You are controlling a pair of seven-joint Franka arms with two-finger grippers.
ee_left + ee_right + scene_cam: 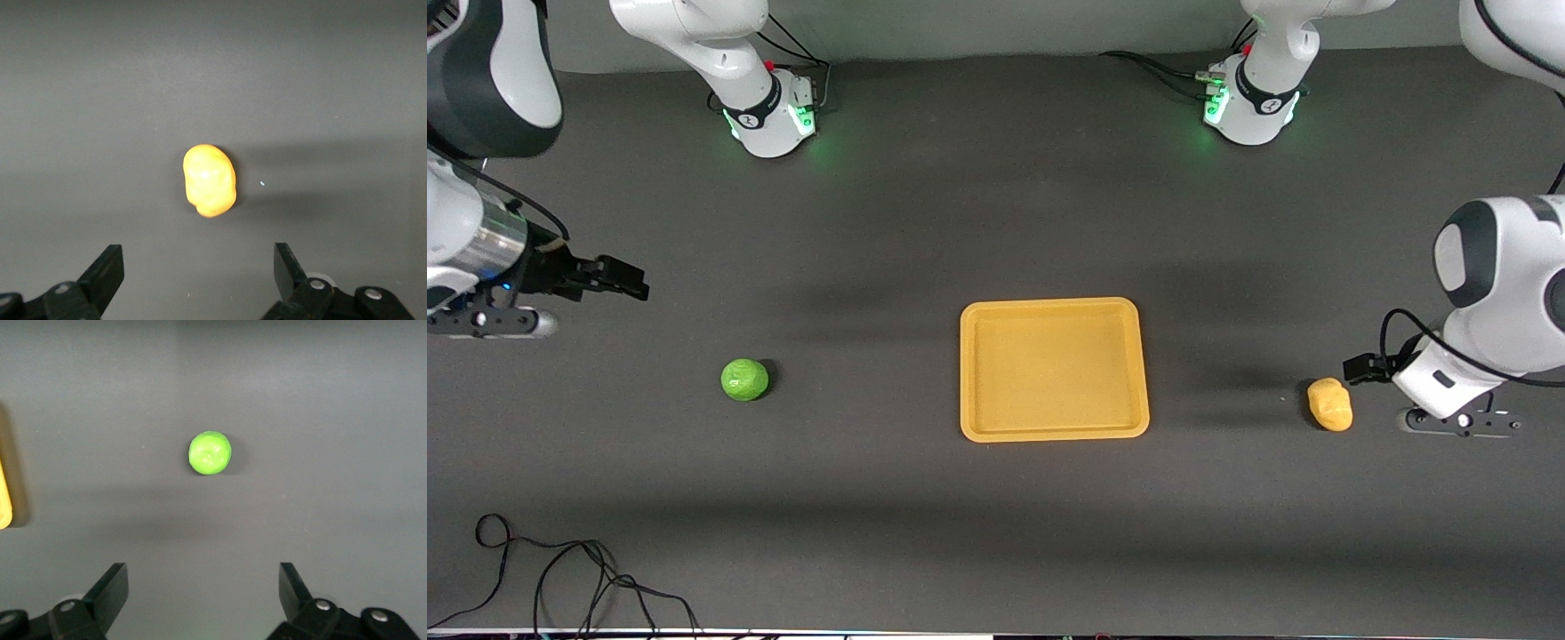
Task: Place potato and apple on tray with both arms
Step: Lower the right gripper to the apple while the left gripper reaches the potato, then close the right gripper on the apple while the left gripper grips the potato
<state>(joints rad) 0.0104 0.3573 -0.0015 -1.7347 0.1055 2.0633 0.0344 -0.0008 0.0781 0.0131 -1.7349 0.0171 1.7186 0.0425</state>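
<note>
Hovering with fingers spread and empty, the left gripper (1356, 368) sits just beside the potato (1330, 404) and the right gripper (633, 283) near the apple (744, 380), each fruit lying on the table either side of the bare tray (1054, 434), so each arm can take its own.

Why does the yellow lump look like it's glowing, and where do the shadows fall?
Left wrist view: the potato is overexposed, its surface detail washed out, with a soft shadow beside it. Right wrist view: the apple shows mild glare. Front view: broad blurry arm shadows cross the table.
</note>
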